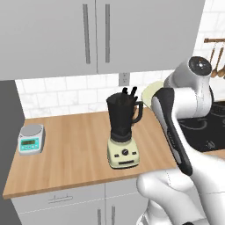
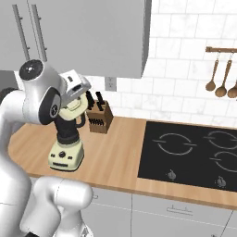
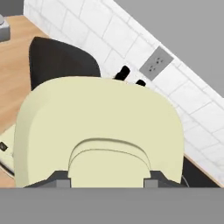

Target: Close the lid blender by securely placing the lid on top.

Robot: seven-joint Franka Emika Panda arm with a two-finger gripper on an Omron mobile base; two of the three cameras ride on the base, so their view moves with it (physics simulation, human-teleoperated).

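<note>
My gripper (image 3: 107, 178) is shut on the lid (image 3: 98, 127), a cream rounded cap, with its fingertips (image 3: 59, 178) on either side of the raised centre knob. The lid (image 2: 70, 112) hangs under the hand, level with the top of the blender (image 1: 124, 127). In the left base view the lid (image 1: 150, 93) shows just right of the jar's mouth, partly behind my arm. The blender is a tall black jar with a side handle on a cream base (image 2: 66, 156) with a dial. Its mouth is open. In the hand view the dark jar (image 3: 61, 59) lies beyond the lid's upper left edge.
A small grey scale (image 1: 31, 139) sits at the counter's left end. A knife block (image 2: 99, 118) stands against the tiled wall behind the blender. The black cooktop (image 2: 190, 152) lies to the right, with wooden utensils (image 2: 221, 76) hanging above it. Wall cabinets (image 1: 96, 35) hang overhead.
</note>
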